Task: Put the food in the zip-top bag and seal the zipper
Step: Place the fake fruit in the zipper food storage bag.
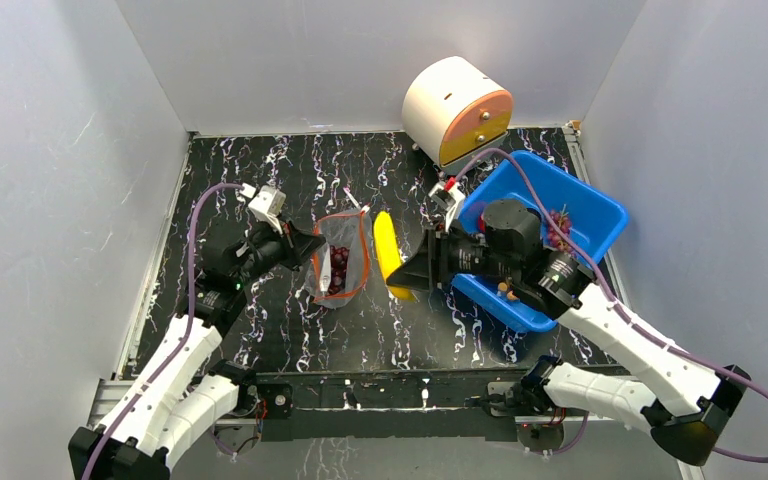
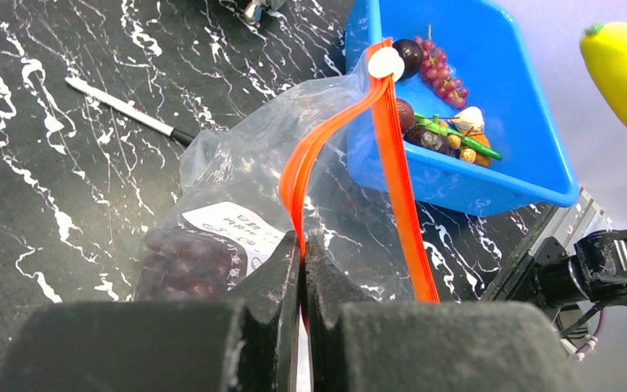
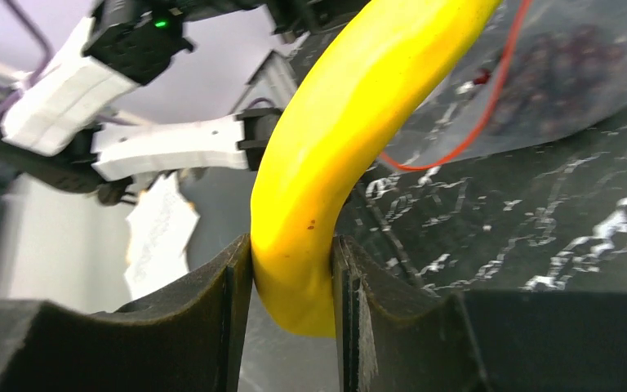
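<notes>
Left hand [image 2: 302, 245] is pinched shut on the red-orange zipper [image 2: 393, 163] of the zip-top bag [image 2: 237, 159], whose two strips stand apart ahead of its fingers. A grape bunch [image 2: 186, 261] lies inside the bag, just left of those fingers beside a white label [image 2: 233, 224]. Right hand [image 3: 291, 253] clamps the lower end of the yellow banana [image 3: 351, 122], which rises clear of the worktop [image 1: 260, 180]; the bag sits near, beyond the fruit. A blue bin [image 1: 600, 215] holding more food lies behind the right hand.
</notes>
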Tool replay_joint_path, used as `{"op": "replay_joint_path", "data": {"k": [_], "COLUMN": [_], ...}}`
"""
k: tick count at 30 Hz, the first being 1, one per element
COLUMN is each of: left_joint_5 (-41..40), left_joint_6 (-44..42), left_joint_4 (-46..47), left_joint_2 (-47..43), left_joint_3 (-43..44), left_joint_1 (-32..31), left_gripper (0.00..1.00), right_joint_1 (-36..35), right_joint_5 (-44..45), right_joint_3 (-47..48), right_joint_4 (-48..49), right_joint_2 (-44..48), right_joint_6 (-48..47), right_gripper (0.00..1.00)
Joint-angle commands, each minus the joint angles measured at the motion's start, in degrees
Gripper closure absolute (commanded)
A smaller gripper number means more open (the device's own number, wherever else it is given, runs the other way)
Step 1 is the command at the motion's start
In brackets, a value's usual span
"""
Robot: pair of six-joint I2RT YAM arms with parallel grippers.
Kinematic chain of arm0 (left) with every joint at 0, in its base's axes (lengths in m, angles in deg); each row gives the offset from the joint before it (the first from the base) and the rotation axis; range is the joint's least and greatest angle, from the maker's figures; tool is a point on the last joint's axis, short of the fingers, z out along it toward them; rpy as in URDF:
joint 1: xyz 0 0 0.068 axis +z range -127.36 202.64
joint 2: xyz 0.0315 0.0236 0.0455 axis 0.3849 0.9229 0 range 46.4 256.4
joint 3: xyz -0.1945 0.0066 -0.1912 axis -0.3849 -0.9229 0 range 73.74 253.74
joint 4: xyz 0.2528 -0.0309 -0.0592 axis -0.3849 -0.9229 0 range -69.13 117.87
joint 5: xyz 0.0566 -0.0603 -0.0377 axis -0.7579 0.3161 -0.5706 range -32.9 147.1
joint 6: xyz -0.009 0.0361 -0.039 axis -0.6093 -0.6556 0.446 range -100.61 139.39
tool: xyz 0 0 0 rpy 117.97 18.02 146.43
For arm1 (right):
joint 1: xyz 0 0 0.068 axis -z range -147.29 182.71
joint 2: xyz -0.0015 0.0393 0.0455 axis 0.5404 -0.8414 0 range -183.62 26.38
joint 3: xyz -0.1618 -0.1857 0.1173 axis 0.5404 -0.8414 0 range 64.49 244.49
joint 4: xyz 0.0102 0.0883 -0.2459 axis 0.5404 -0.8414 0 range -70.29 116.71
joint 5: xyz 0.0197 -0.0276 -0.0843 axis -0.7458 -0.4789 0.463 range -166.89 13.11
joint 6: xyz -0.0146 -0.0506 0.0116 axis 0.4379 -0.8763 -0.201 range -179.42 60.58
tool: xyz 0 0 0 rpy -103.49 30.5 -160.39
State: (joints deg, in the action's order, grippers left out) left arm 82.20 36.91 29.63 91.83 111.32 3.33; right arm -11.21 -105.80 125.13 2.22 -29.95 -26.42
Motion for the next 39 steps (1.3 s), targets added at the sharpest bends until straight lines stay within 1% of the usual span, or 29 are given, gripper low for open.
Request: {"op": "replay_joint_path", "data": {"k": [1,7,13,16,19,21,25,28,31,36,39], "left_joint_5": [1.6,3.7,8.8,9.9,10.9,11.5,13.0,14.0,15.7,16.8,16.9], "left_joint_6": [0.1,-0.1,0.0,-0.3,-0.7,-1.0,-1.5,-1.5,-0.8,0.0,-0.5], "left_joint_4": [6.9,10.2,13.8,14.3,14.2,13.9,14.1,13.6,14.3,14.3,13.6], "left_joint_2": [-1.2,0.9,0.4,-0.7,-1.7,-2.4,-3.4,-3.4,-3.3,-2.9,-3.2], "left_joint_3": [-0.9,-1.5,-3.3,-4.2,-4.7,-5.1,-5.5,-5.2,-5.3,-5.1,-4.9], "left_joint_1": [-0.3,-0.3,-0.3,-0.3,-0.3,-0.3,-0.3,-0.3,-0.3,-0.3,-0.3], "left_gripper": [1.0,1.0,1.0,1.0,1.0,1.0,1.0,1.0,1.0,1.0,1.0], "right_joint_1": [-1.1,-4.4,-9.1,-9.4,-9.4,-9.4,-9.4,-9.4,-9.4,-9.4,-9.4], "right_joint_5": [-6.3,-6.2,-5.0,-3.5,-1.8,-0.3,1.1,3.5,5.1,5.7,8.1], "right_joint_3": [-2.6,-2.8,-0.5,0.4,2.5,3.2,2.1,2.7,2.7,1.2,0.0], "right_joint_4": [9.8,8.3,8.6,8.2,5.2,4.2,7.0,6.1,6.3,11.3,13.7], "right_joint_2": [1.7,-1.5,-6.2,-8.3,-11.2,-12.5,-13.0,-13.9,-14.7,-15.4,-14.6], "right_joint_6": [8.0,9.7,11.0,13.2,15.2,18.2,23.8,24.4,25.6,31.1,34.0], "right_gripper": [0.77,0.75,0.74,0.74,0.72,0.72,0.71,0.68,0.68,0.66,0.66]}}
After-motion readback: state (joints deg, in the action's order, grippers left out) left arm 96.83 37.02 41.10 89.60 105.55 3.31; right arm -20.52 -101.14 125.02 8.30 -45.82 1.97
